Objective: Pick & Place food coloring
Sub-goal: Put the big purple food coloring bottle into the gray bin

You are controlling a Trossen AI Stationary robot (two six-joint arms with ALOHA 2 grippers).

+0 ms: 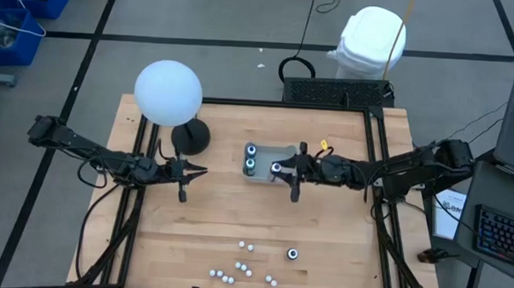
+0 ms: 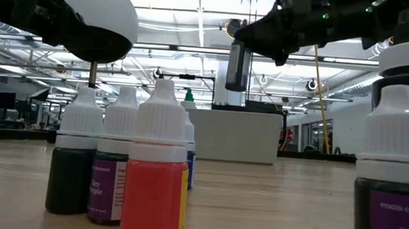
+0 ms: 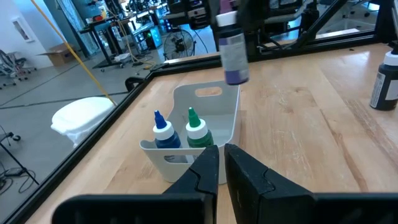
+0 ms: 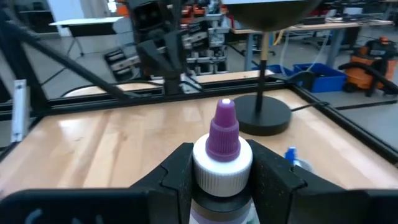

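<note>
High view: the wooden table (image 1: 341, 228) carries a grey tray (image 1: 283, 152) near its middle, a lamp with a white globe (image 1: 167, 92) on a black base at the far left, and both arms reaching in from the sides.
Right gripper: the right gripper (image 1: 278, 170) hangs over the right part of the tray, and its fingers are closed on a purple-tipped bottle (image 4: 222, 155); the right wrist view shows the white cap and purple nozzle held between the two fingers.
Held bottle, other views: in the low view the bottle (image 2: 238, 65) hangs well above the table; in the left wrist view it (image 3: 233, 53) is above the far rim of the tray.
Left gripper: the left gripper (image 1: 194, 169) waits left of the tray, near the lamp base, holding nothing; in the left wrist view its fingers (image 3: 202, 171) stand almost together, with only a thin gap.
Tray content: a blue-tipped bottle (image 3: 163, 130) and a green-tipped bottle (image 3: 196, 129) stand upright side by side at the left end of the tray.
Rest of food coloring: small white-capped vials (image 1: 237, 270) lie scattered near the front edge, and one dark bottle (image 1: 293, 253) stands just to the right of them.
Low view, foreground: a red vial (image 2: 156, 170), a purple-labelled one (image 2: 111, 166) and a dark one (image 2: 73, 156) stand close together.
</note>
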